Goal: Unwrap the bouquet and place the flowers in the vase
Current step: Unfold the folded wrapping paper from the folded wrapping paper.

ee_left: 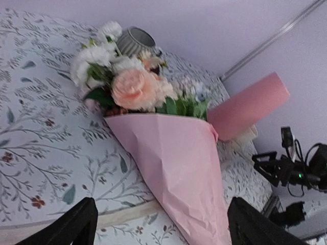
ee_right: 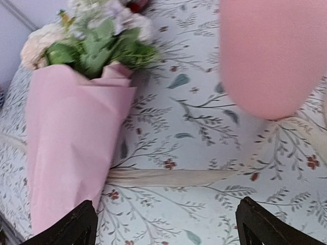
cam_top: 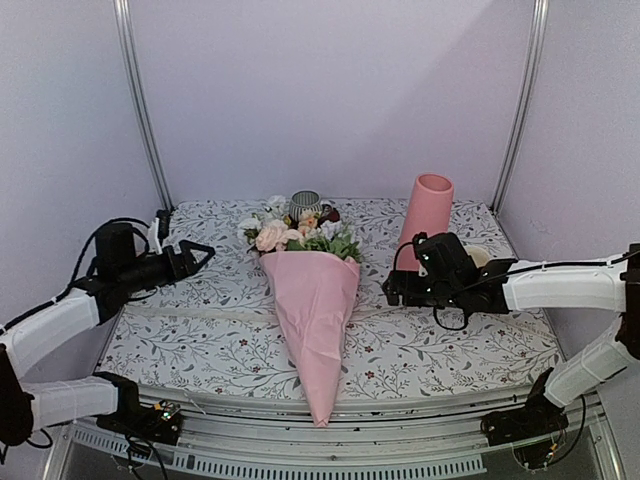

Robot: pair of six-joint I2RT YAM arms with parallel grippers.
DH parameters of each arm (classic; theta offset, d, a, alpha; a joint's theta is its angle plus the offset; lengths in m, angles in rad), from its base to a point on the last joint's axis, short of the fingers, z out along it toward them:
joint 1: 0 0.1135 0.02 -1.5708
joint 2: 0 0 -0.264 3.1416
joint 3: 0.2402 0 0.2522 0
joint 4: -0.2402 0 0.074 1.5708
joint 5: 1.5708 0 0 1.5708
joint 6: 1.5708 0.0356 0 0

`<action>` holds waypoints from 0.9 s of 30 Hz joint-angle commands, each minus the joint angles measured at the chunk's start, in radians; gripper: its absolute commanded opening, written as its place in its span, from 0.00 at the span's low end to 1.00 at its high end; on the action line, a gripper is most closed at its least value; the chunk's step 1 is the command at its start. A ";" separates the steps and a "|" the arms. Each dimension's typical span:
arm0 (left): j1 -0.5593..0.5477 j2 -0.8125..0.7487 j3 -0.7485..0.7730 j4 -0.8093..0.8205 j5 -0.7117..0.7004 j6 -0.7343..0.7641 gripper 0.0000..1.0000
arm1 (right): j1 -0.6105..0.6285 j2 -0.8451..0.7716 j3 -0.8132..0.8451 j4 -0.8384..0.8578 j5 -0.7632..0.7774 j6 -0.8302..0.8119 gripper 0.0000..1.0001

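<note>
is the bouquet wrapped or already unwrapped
Wrapped: the pink paper forms a closed cone around the bouquet, with the flowers showing only at its far end. It lies flat on the table.

Soft, even light with a lilac tint, only faint shadows. Overhead view's pretty sharp. Right wrist view has the vase [ee_right: 271, 56] as a blurry close-up blob, and left wrist's slightly soft.
</note>
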State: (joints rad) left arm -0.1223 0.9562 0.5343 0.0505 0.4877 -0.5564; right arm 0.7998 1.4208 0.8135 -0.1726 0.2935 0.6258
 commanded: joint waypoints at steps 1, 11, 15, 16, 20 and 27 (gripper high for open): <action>-0.151 0.068 -0.067 0.155 0.069 -0.012 0.92 | 0.013 0.033 -0.044 0.229 -0.236 -0.115 0.98; -0.252 0.238 -0.154 0.403 0.121 -0.068 0.96 | 0.013 0.091 -0.137 0.526 -0.383 -0.023 0.99; -0.258 0.318 -0.161 0.501 0.163 -0.099 0.97 | 0.020 0.099 -0.216 0.687 -0.399 0.005 0.99; -0.260 0.334 -0.158 0.518 0.173 -0.101 0.97 | 0.020 0.102 -0.221 0.695 -0.407 0.009 0.99; -0.262 0.388 -0.143 0.532 0.175 -0.076 0.97 | 0.020 0.148 -0.216 0.711 -0.434 0.007 0.99; -0.263 0.495 -0.139 0.585 0.151 -0.067 0.98 | 0.020 0.266 -0.173 0.786 -0.527 0.061 0.99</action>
State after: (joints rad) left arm -0.3759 1.4006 0.3847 0.5610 0.6422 -0.6376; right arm 0.8135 1.6310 0.6052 0.5289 -0.1761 0.6441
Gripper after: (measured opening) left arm 0.980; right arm 0.988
